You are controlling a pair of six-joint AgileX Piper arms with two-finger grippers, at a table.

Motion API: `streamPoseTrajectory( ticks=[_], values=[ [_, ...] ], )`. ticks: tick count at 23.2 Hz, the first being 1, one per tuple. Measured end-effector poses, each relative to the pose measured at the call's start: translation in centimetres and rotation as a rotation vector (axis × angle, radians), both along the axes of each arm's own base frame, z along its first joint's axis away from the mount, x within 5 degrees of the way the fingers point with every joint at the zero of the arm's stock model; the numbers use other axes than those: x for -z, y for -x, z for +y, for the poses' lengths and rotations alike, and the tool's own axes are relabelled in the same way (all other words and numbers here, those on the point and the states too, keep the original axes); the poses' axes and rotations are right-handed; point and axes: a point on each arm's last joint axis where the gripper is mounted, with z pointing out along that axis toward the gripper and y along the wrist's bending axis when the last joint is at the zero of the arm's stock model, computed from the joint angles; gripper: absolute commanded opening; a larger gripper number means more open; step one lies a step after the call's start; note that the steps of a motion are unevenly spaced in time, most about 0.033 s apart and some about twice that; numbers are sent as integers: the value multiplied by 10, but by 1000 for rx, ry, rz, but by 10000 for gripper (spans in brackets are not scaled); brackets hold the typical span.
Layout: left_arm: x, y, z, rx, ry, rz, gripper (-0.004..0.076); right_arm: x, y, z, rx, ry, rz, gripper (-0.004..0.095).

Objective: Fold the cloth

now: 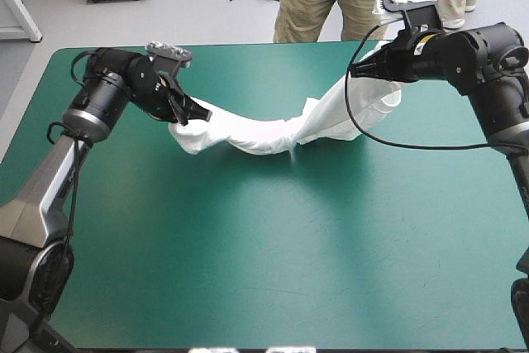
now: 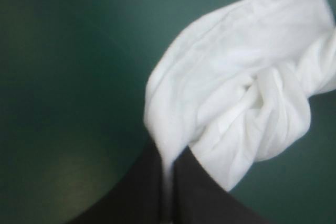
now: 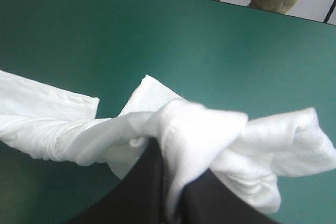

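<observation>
The white T-shirt (image 1: 273, 131) hangs as a sagging, twisted band between my two grippers, over the far half of the teal-green table. My left gripper (image 1: 201, 112) is shut on the T-shirt at its left end; in the left wrist view the cloth (image 2: 236, 93) bunches out from between the black fingers (image 2: 136, 192). My right gripper (image 1: 357, 69) is shut on the T-shirt at its right end, held higher. In the right wrist view the cloth (image 3: 194, 135) drapes over the fingers (image 3: 142, 192) and trails away toward the other arm. The lowest part of the band hangs clear of the cover.
The teal-green cover (image 1: 273, 254) lies bare across the near half of the table. The table's far edge (image 1: 231, 45) runs close behind the shirt.
</observation>
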Motion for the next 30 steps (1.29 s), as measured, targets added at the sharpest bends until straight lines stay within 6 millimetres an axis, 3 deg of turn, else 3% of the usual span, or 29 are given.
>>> streamPoseTrajectory(
  ticks=[7,9,12,13,15,17,19,21,23,25,30],
  values=[
    [-74,13,4,0,60,-195,-9,-6,7,-2,-1,-7,-17,-17],
    [-109,25,7,3,101,-303,-9,-19,18,-5,-7,-11,-63,-17],
    [-168,62,16,35,162,-507,-9,-60,45,-12,-12,-39,-207,-17],
    [-176,69,17,56,170,-540,-9,-70,51,-14,-12,-50,-245,-17],
    [-208,101,20,131,227,-667,-9,-107,75,-19,-25,-99,-378,-17],
    [-224,124,24,162,256,-729,-9,-133,96,-21,-57,-144,-473,-17],
    [-235,146,29,198,255,-784,-9,-152,118,-23,-94,-179,-535,-16],
    [-247,174,38,211,258,-839,-9,-158,136,-27,-109,-176,-528,-16],
    [-255,203,47,211,260,-880,-9,-153,151,-30,-117,-157,-451,-16],
    [-255,218,51,213,259,-882,-9,-147,159,-32,-116,-151,-393,-17],
    [-231,239,57,200,260,-785,-9,-123,170,-34,-112,-170,-292,-17]
  ],
)
